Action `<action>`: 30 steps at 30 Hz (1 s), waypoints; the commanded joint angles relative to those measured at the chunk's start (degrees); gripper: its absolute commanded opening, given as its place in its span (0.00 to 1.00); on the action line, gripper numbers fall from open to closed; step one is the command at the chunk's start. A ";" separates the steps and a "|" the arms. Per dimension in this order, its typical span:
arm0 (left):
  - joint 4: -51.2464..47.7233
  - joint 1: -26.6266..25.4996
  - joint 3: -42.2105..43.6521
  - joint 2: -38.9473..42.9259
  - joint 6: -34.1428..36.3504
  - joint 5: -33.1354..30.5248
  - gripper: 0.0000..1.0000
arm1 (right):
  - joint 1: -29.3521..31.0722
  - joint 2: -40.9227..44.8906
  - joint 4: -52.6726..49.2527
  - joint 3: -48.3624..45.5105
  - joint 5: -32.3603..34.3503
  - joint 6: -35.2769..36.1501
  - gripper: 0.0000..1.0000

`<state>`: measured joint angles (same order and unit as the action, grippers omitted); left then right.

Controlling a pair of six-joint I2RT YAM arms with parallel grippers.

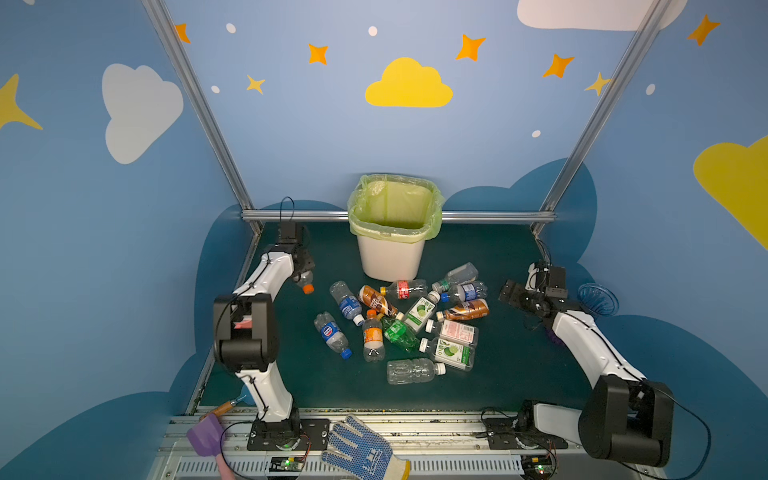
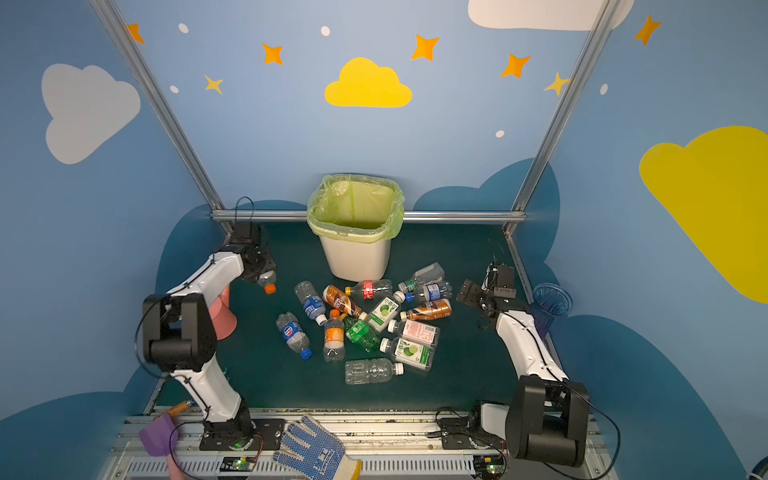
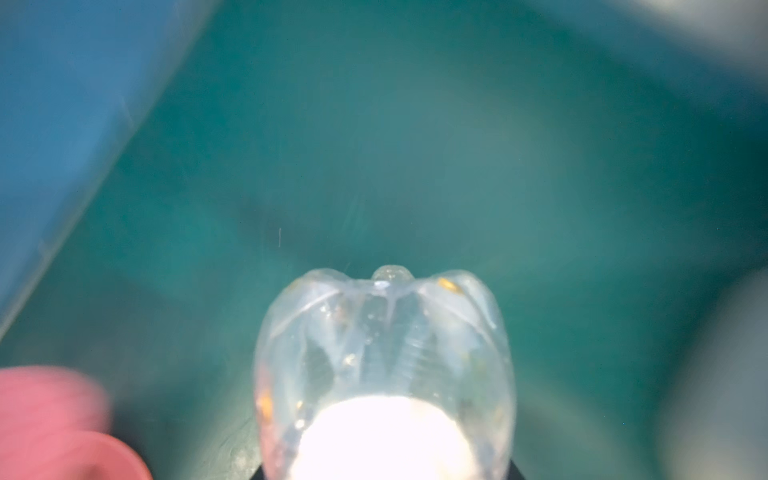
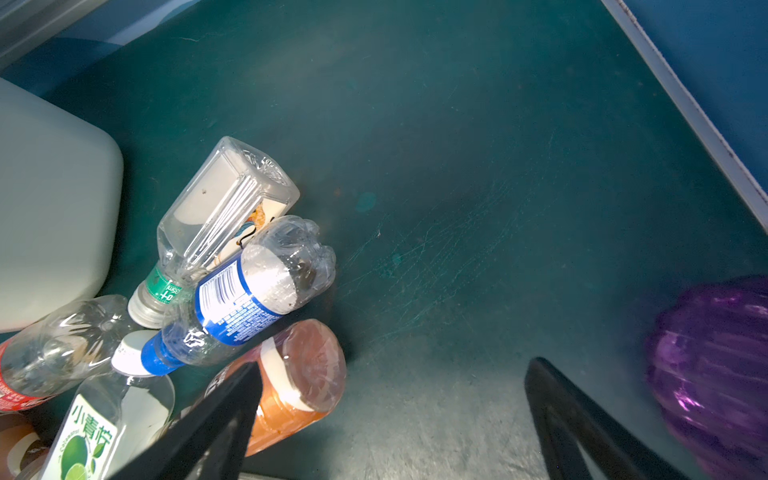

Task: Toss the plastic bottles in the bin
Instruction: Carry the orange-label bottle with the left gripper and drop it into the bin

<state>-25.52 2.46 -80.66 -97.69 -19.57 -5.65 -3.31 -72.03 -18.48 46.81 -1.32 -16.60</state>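
Clear orange-capped bottle [image 1: 304, 279], cap down, clamped in left gripper [image 1: 305, 270] near back left corner of tabletop [image 1: 519, 374]. Right gripper [image 4: 392, 368] spread wide by right edge.

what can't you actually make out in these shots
Bin, its floor: both top views, hidden by its own front wall and liner.
Left gripper, its fingers: left wrist view, behind the orange-capped bottle and glare.
Pink object: left wrist view, blurred, cut off by the edge.
Purple vase: right wrist view, cut off by the edge.

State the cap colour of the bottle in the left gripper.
Orange: the cap of the bottle in the left gripper shows best in a top view.
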 commanded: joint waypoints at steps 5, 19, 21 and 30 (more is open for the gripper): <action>19.01 1.09 -10.82 18.10 -4.23 3.89 0.47 | -0.56 1.35 -1.33 2.66 -0.26 -0.06 0.98; -23.49 -22.32 -65.01 -16.92 7.34 3.28 0.71 | -0.65 2.32 -2.99 4.88 -4.45 0.26 0.98; -24.45 -22.66 -74.73 -19.25 7.99 3.57 0.83 | -0.81 3.04 -3.24 5.14 -3.55 0.36 0.98; 5.76 -24.56 -50.71 -1.96 10.54 6.20 1.00 | -0.85 4.54 -3.15 4.25 -3.13 -1.42 0.98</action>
<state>-31.75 -21.30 -136.79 -106.89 -11.14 0.64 -3.99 -68.20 -20.36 50.30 -4.34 -17.17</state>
